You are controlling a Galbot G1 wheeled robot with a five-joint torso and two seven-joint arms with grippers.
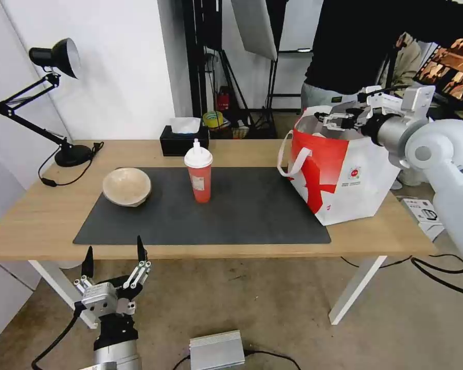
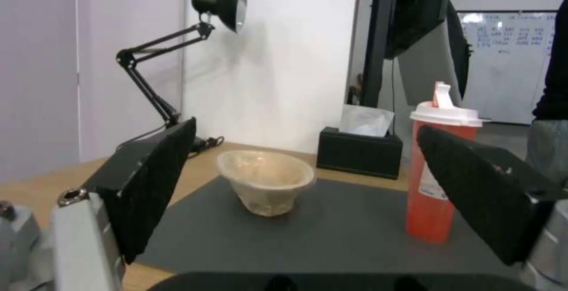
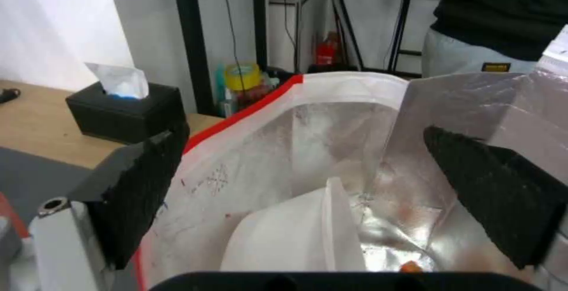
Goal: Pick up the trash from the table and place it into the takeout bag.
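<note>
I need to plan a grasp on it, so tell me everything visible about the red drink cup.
The red drink cup is tall, translucent red plastic with a white label, capped by a white domed lid with a raised spout. It stands upright near the middle of the dark mat, right of the beige bowl. Nothing else touches it.

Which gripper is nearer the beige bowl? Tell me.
Left. The left gripper hovers open in front of the table's near edge, facing the beige bowl. The right gripper is far across, open above the takeout bag.

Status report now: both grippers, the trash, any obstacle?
Right gripper open over takeout bag. Left gripper open, before table. Red cup, beige bowl still out. No obstacle.
</note>
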